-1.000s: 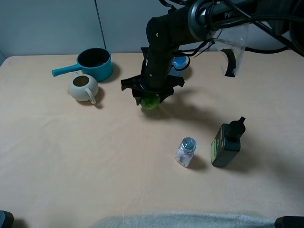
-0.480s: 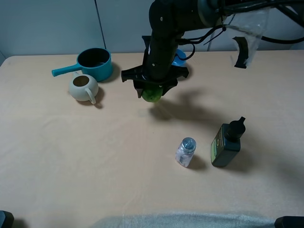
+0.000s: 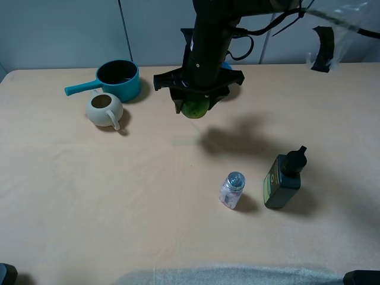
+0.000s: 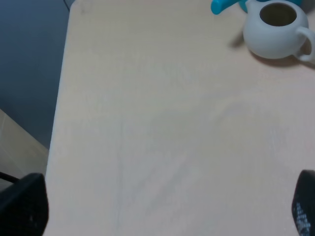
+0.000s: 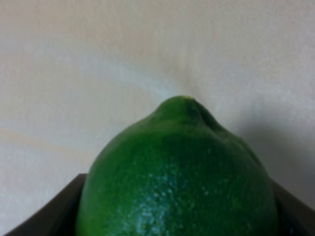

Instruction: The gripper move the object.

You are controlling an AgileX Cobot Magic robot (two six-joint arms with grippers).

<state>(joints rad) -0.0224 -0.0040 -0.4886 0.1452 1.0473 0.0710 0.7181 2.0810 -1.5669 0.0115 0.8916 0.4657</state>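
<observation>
The object is a small round green fruit. My right gripper is shut on it and holds it in the air above the table, its shadow lying on the cloth to the right. In the right wrist view the green fruit fills the lower middle of the frame between the dark fingers. My left gripper's dark fingertips show only at the picture's corners, spread wide and empty, over bare table near the cream pot.
A teal saucepan and a cream pot stand at the back left. A small clear bottle and a dark green bottle stand at front right. A blue bowl is mostly hidden behind the right arm.
My right gripper has risen with the fruit in it, lifting it off the table and a little toward the back. The other objects have not moved.
</observation>
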